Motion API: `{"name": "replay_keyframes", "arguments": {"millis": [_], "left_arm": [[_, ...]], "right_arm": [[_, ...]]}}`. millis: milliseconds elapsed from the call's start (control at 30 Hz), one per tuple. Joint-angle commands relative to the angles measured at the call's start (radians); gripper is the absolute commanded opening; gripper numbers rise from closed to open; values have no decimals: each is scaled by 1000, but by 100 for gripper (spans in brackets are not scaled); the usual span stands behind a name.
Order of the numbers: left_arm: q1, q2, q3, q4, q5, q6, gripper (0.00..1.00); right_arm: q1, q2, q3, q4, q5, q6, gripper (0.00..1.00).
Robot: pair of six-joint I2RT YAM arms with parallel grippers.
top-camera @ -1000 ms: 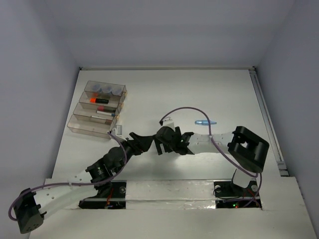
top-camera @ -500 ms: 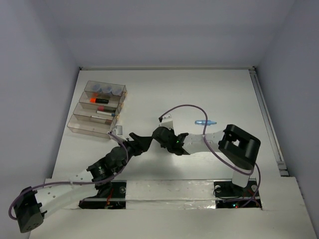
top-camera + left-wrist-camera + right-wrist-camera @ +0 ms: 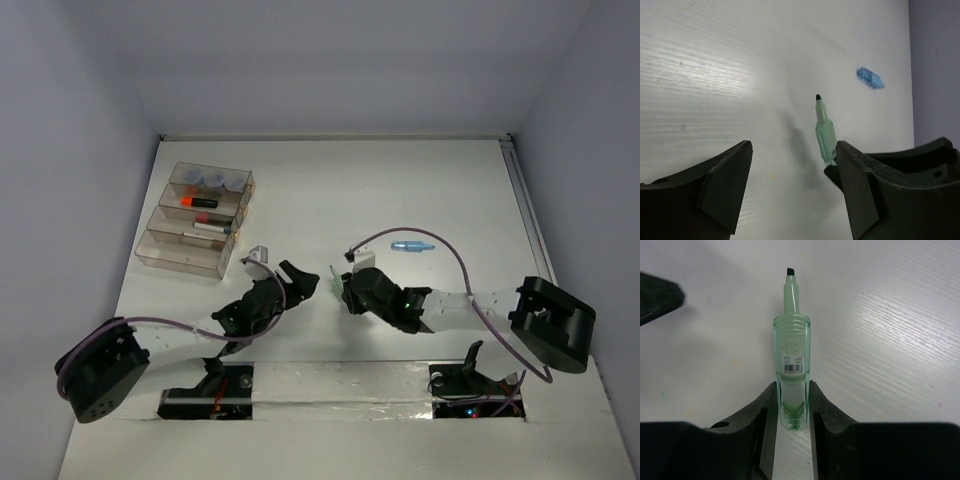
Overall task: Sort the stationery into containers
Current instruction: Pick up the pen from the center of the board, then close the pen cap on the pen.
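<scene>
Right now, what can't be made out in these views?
- Top view: what lies in the two nearest containers; too small, walls smoky.
- Right wrist view: green marker's rear end, hidden between the right gripper's fingers.
- Left wrist view: light blue marker, blurred; capped or not unclear.

Pale-grn marker [image 3: 792,365], blk tip [image 3: 790,271]; lt-blue marker [image 3: 412,246]

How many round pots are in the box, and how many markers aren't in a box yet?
Round grey-blue pots: 3
Green marker, in the right gripper: 1
Light blue marker, on the table: 1
Total: 5
</scene>
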Motion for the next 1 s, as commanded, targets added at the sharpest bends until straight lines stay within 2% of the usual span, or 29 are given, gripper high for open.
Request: {"name": "replay_keyframes", "arguments": {"millis": [0,67,233,333,667,833,967], "left_arm": [[33,81,68,211,55,-8,65],[33,132,73,299,95,-13,62],[33,216,101,367,143,-36,52],[33,245,96,422,163,-40,41],[33,295,108,416,164,-48,34],[33,264,95,387,149,-39,36],[33,198,92,346,128,-17,48]], "right_arm": [[6,-77,-19,97,-77,-43,17],[6,-93,-22,97,-88,-51,17],[15,-93,-22,106,-96,-54,17],[25,-74,-22,125,-102,-54,17],[25,-73,-10,129,-85,-52,17],[25,-74,10,67,-25,-48,16],[25,-53,33,28,31,-40,13]]}}
